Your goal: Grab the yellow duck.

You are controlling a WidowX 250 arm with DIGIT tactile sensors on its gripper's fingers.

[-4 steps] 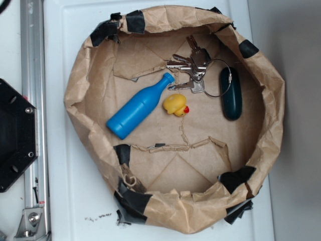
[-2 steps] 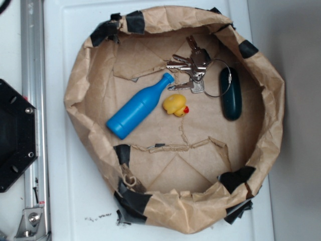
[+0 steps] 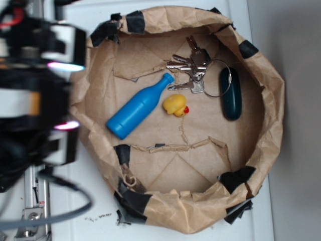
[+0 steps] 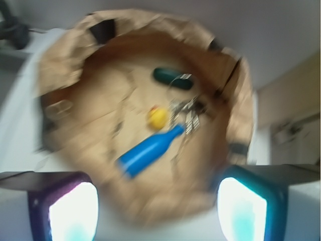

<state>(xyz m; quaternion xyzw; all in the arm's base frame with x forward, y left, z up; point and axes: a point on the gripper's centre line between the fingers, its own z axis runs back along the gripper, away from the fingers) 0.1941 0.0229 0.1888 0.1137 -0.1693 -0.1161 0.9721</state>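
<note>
The duck (image 3: 175,105) is showing yellow with a red-orange beak at its 4 o'clock. The bottle (image 3: 137,107) is showing plain bright blue. The keys (image 3: 191,66) are gleaming silver, and the fob (image 3: 230,94) is showing dark teal. The paper bowl (image 3: 271,100) is showing crinkled brown with black tape patches (image 3: 236,179). The tabletop (image 3: 65,201) is showing white. The tool (image 4: 158,213) pads are glowing white-cyan.

A crumpled brown paper nest (image 3: 273,100) with black tape patches on a white desk (image 3: 65,201) holds a blue bottle (image 3: 138,107), a bunch of keys (image 3: 193,68) and a dark green oval fob (image 3: 230,94).
</note>
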